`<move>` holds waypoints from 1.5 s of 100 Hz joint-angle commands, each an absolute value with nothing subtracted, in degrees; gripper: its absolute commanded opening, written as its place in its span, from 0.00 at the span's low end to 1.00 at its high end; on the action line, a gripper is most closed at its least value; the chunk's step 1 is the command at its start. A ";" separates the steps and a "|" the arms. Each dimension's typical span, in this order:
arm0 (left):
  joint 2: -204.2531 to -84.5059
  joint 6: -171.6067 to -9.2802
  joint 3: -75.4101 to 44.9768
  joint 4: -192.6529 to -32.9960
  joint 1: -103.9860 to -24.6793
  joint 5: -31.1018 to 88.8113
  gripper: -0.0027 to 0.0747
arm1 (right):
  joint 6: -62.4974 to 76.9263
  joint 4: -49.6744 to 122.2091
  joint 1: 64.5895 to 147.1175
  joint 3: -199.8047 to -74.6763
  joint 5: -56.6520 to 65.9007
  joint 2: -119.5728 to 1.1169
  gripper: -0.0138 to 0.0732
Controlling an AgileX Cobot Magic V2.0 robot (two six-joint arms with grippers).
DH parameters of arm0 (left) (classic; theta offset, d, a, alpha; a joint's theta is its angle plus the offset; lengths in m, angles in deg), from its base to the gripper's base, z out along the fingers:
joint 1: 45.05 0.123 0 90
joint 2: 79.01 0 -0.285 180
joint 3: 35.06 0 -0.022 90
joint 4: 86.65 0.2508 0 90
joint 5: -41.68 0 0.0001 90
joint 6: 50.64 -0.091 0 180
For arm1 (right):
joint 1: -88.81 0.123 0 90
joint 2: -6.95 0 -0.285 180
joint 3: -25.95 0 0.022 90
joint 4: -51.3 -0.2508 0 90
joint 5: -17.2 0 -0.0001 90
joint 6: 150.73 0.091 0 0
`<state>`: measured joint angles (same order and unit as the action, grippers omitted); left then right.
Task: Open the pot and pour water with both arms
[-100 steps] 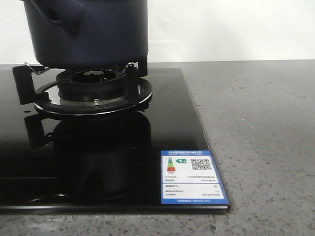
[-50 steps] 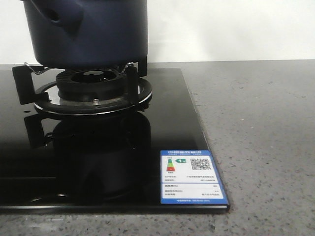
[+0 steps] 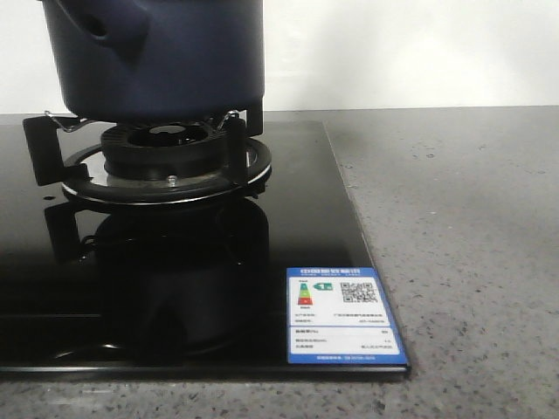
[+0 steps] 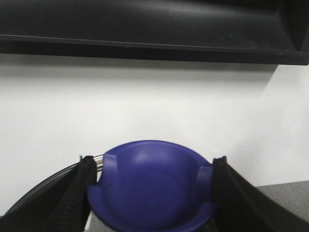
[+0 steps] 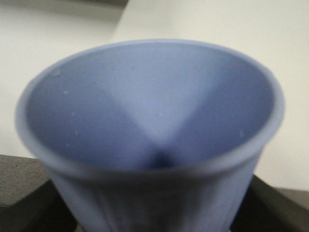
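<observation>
While the pot [image 3: 157, 57] sits on the black pan supports of the gas burner [image 3: 166, 157] at the left of the front view, neither arm appears in that view. Its stubby side handle [image 3: 105, 26] with a hole points toward the camera's left. Beneath it lies a glossy black glass cooktop [image 3: 131, 288], set on a grey speckled countertop [image 3: 463, 244]. At the cooktop's near right corner is a blue-bordered energy label [image 3: 343, 316] with a coloured efficiency scale, a QR code and rows of small print too fine to read.

Seen from the left wrist, the left gripper [image 4: 149, 193] has its two black fingers [image 4: 79, 193] clamped on a rounded blue knob [image 4: 152, 186], one finger on each side; a thin metal edge shows beside the knob.

Seen from the right wrist, a pale blue cup [image 5: 149, 140] fills the frame, mouth toward the camera, blurred. Dark shapes flank its base, so the right gripper appears closed on the cup, though its fingertips are hidden.
</observation>
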<state>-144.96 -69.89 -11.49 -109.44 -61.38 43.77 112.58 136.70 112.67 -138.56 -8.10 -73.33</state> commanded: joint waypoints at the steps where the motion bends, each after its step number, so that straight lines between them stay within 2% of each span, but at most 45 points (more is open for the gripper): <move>1: -143.58 -69.93 -13.72 -109.24 -61.13 49.57 0.51 | 129.72 152.48 110.35 -133.55 -5.72 -67.73 0.49; 9: -143.58 -69.93 -13.72 -109.24 -61.13 49.57 0.51 | 139.76 157.86 108.95 -127.90 -8.61 -64.77 0.49; 20: -143.58 -69.93 -13.72 -109.24 -61.13 49.57 0.51 | 140.37 157.86 108.68 -122.02 -13.14 -63.53 0.49; 35: -143.58 -69.93 -13.72 -109.24 -61.13 49.57 0.51 | 140.37 157.86 108.68 -118.93 -12.87 -64.24 0.49; 81: -143.58 -69.93 -13.72 -109.24 -61.13 49.57 0.51 | 148.38 157.86 108.68 -119.03 -17.01 -77.15 0.49; 118: -143.58 -69.93 -13.72 -109.24 -61.13 49.57 0.51 | 148.80 157.86 108.68 -126.94 -19.01 -87.17 0.49; 150: -143.58 -69.93 -13.72 -109.24 -61.13 49.57 0.51 | 149.30 157.86 108.68 -127.97 -19.53 -90.62 0.49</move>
<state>-144.96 -69.89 -11.49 -109.44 -61.38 43.77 149.15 153.51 108.89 -126.13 -16.07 -92.40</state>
